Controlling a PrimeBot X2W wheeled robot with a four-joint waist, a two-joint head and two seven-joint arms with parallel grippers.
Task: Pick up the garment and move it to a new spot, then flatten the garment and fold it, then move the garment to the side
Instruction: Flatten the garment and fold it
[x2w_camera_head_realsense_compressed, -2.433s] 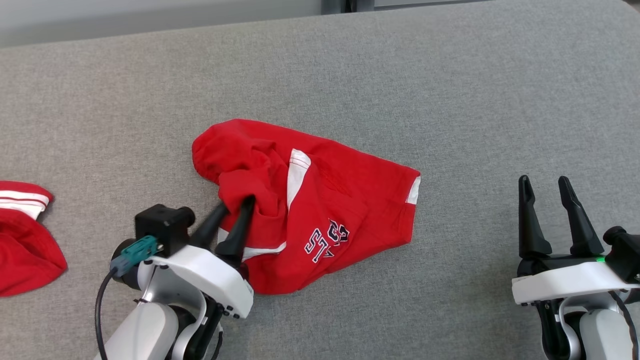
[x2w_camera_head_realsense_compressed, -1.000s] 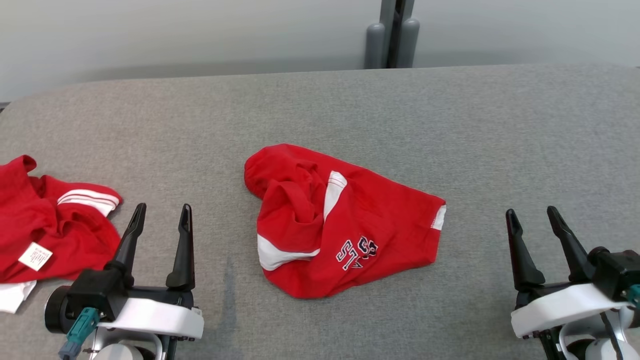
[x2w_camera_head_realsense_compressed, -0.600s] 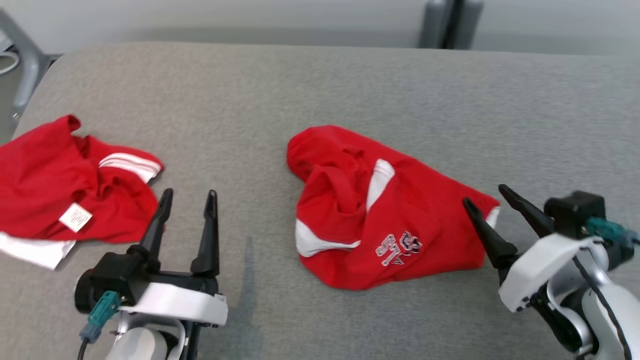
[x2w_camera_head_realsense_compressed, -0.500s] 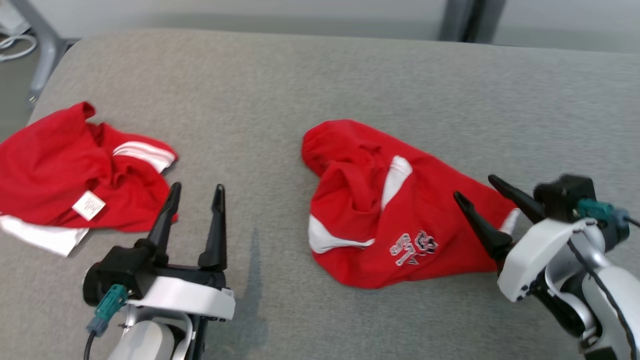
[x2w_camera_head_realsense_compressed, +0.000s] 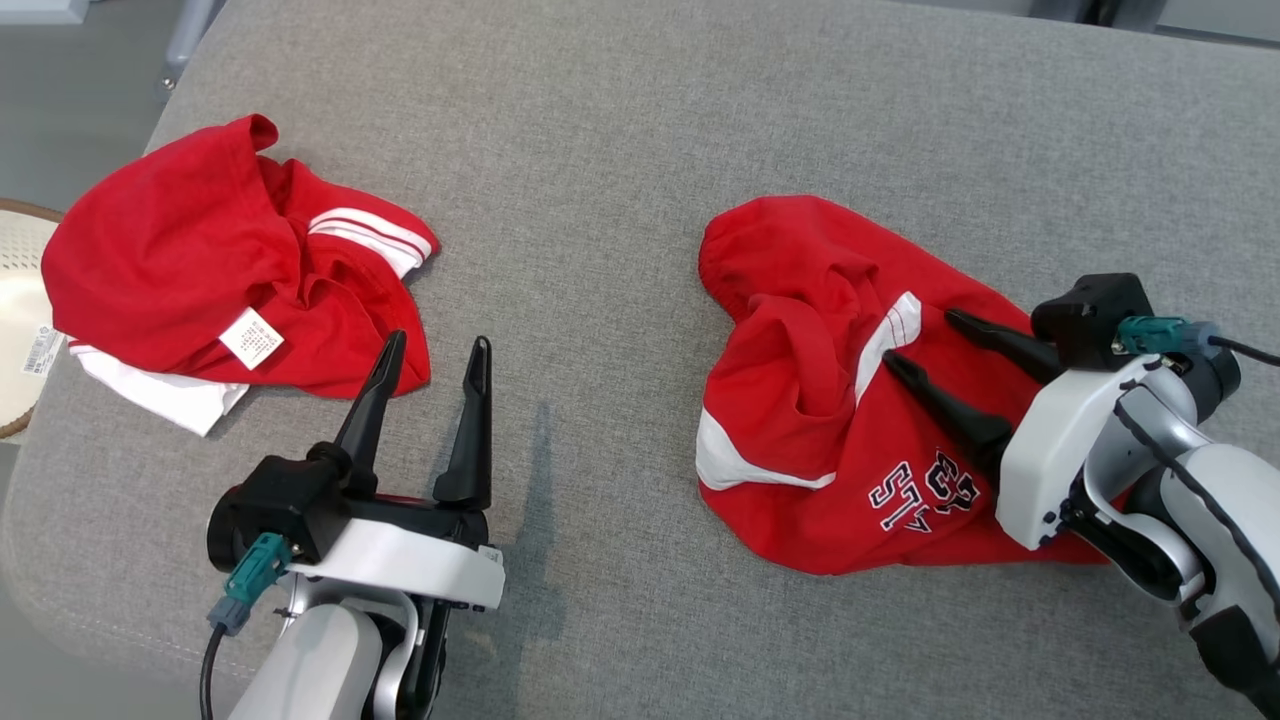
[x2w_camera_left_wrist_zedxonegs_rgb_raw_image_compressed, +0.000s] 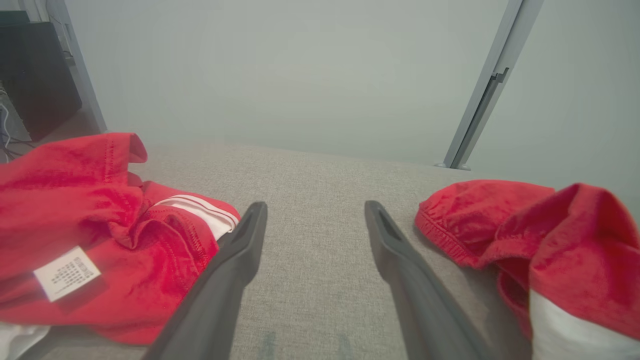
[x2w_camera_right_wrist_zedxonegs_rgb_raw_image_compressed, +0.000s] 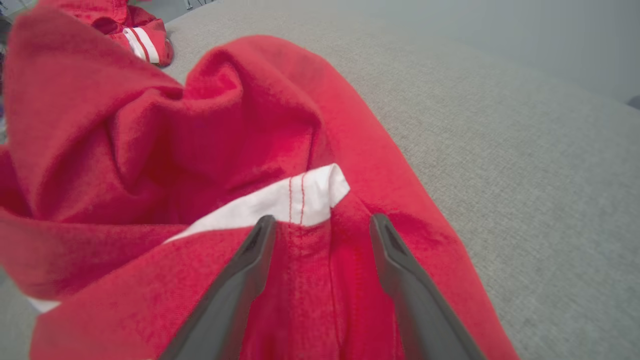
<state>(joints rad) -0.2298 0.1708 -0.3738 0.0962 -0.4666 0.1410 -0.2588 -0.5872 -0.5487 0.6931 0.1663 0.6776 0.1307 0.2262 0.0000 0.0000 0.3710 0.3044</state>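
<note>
Garment (x2w_camera_head_realsense_compressed: 800, 300) | right claw (x2w_camera_head_realsense_compressed: 919, 337) spread over it | left claw (x2w_camera_head_realsense_compressed: 440, 341) spread | head view: lettering (x2w_camera_head_realsense_compressed: 925, 490) | right wrist: stitching (x2w_camera_right_wrist_zedxonegs_rgb_raw_image_compressed: 296, 200)

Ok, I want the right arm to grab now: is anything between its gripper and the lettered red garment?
Nothing visible does. The right gripper is open right over the lettered garment, fingers flanking the seam by the white stripe. The second red garment lies apart on the table, by the left gripper.
</note>
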